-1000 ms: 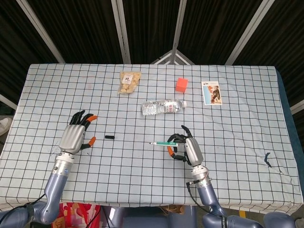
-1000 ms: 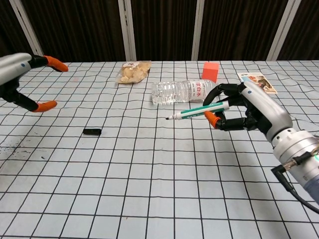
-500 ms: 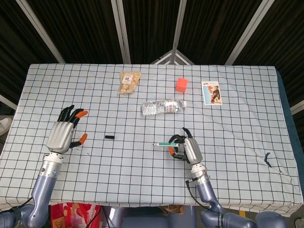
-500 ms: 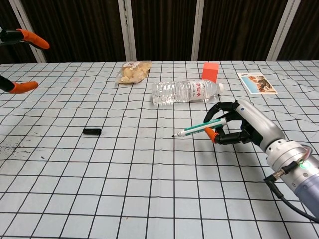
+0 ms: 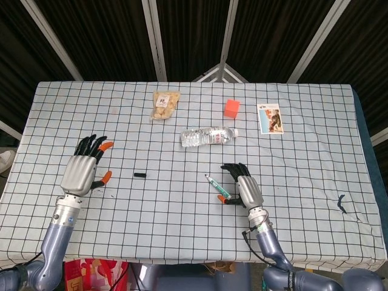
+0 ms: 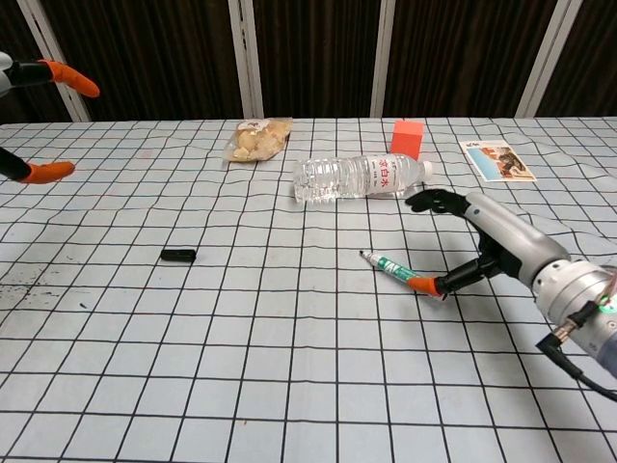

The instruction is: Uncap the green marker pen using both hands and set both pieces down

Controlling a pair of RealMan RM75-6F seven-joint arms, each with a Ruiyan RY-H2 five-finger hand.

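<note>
The green marker pen [image 6: 388, 266] is lying flat on the checked tablecloth [image 5: 303, 133], in front of the water bottle [image 5: 208, 136] and well apart from it. Its cap [image 6: 178, 256], a small black piece, is lying on the cloth too, far off toward the left side. So both pieces look set down, and the job seems almost done.

The right hand [image 5: 241, 185] is just beside the pen. Its fingers are spread and nothing is held in it. One orange fingertip [image 6: 421, 285] is right at the end of the pen, and it cannot be told if they are touching. The left hand [image 5: 85, 170] is kept well away from the cap, with its fingers spread apart, and nothing is held in it either.

Trouble could be made by that close fingertip. If the right hand is pulled back carelessly, the pen could be bumped and sent rolling across the cloth, because it is round. The cloth is wrinkled, so the roll might be stopped soon. The pen's bare tip could also leave ink on the cloth if it is pushed along.

One pen is seen, and one cap. One water bottle is lying on its side. One bag of snacks [image 5: 165, 104], one orange block [image 5: 231, 108] and one small picture card [image 5: 270, 117] are farther back. Two hands are counted.
</note>
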